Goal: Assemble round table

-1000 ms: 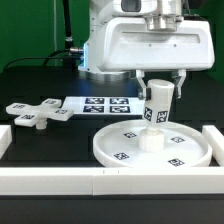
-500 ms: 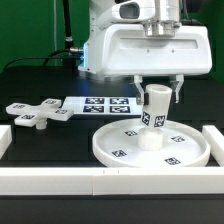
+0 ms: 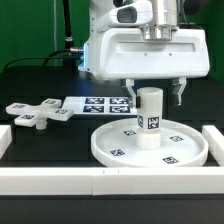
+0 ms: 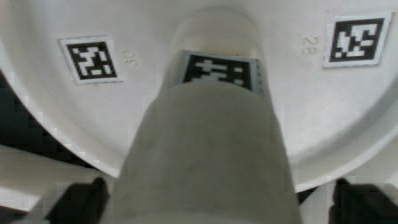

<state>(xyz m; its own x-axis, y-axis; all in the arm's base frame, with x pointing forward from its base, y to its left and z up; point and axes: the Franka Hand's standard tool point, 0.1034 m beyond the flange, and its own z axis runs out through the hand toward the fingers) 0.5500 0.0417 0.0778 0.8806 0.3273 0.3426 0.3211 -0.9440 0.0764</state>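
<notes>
The large round rimmed disc lies flat on the table, tags facing up. The short cylinder leg stands upright on the disc's middle, a tag on its side. My gripper is open and straddles the top of the leg, with one finger well clear of it and the other close beside it. In the wrist view the leg fills the middle, over the disc, between my gripper's dark pads. The cross-shaped piece lies at the exterior view's left.
The marker board lies behind the disc. Long white border blocks run along the front, at the exterior view's left and at its right. Cables hang at the back.
The leg was tilted in my shut gripper; now it stands upright on the disc. My fingers have spread open off it and the gripper has shifted slightly toward the exterior view's left.
</notes>
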